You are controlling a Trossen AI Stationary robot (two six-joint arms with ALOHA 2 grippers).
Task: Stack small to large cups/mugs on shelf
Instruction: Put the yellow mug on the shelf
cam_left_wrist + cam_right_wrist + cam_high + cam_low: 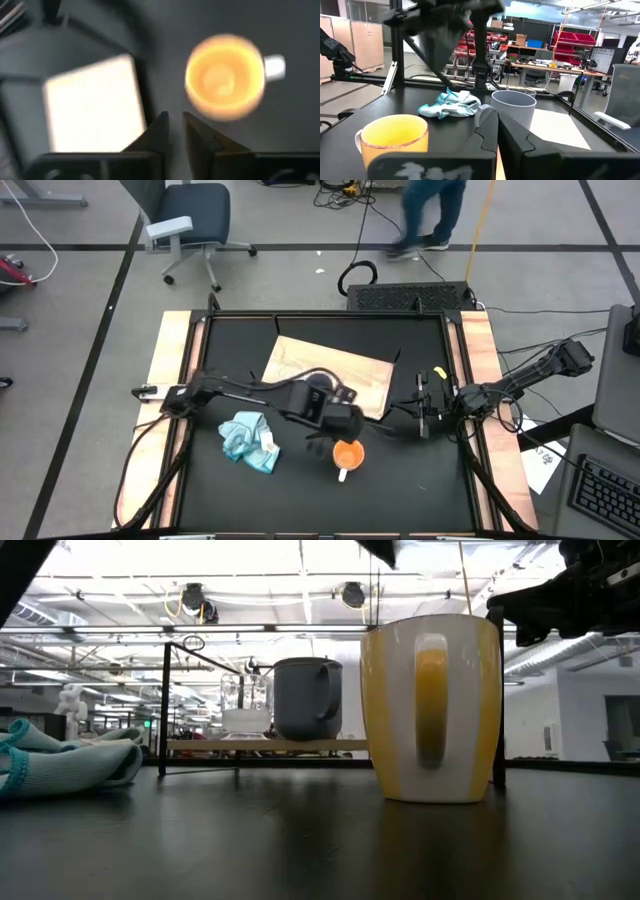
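Shelf, pale wooden board [355,370], carries grey-blue handled mug [305,698]. Orange mug, white handle [347,454], stands off it on black worktop. Left hand [172,127] above, fingers pressed together; spread first, descend centred on rim.

No text, label, brand, number or sign can be read anywhere. The orange mug [432,708] carries only stripes, and the grey-blue mug [513,108] no print that shows. The paper sheet [545,466] beside the table has marks too small to read.
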